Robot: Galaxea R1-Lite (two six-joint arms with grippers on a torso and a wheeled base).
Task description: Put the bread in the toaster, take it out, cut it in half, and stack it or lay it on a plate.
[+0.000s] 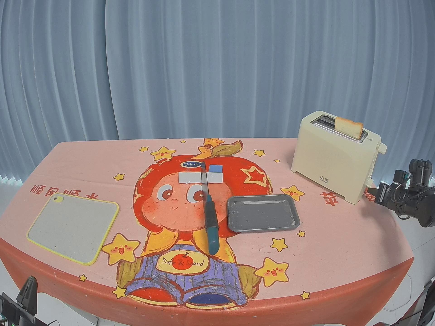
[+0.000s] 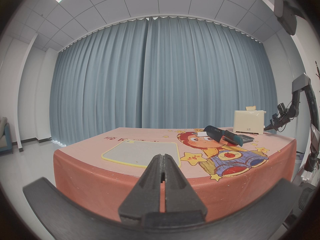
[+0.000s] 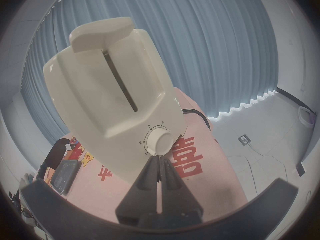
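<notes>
Count: 1 slice of bread, 1 toaster, 1 knife, 1 grey tray, 1 cutting board, all on the desk with its pink cartoon cloth.
Bread: it stands on edge in the toaster's top slot, upper part poking out. Its long axis follows the slot, running from the far left toward the near right.
Toaster: at the desk's far right corner, with the lever at the top of its track and the dial below it.
Knife: mid-desk, blade toward the curtain, teal handle toward the near edge. The blade lies across a white and blue block, just left of the tray.
Cutting board: near left, well apart from the rest.
Right jaws: pressed together with nothing in them, tips just beside the dial.
Left jaws: closed on nothing, off the desk's near left edge.
</notes>
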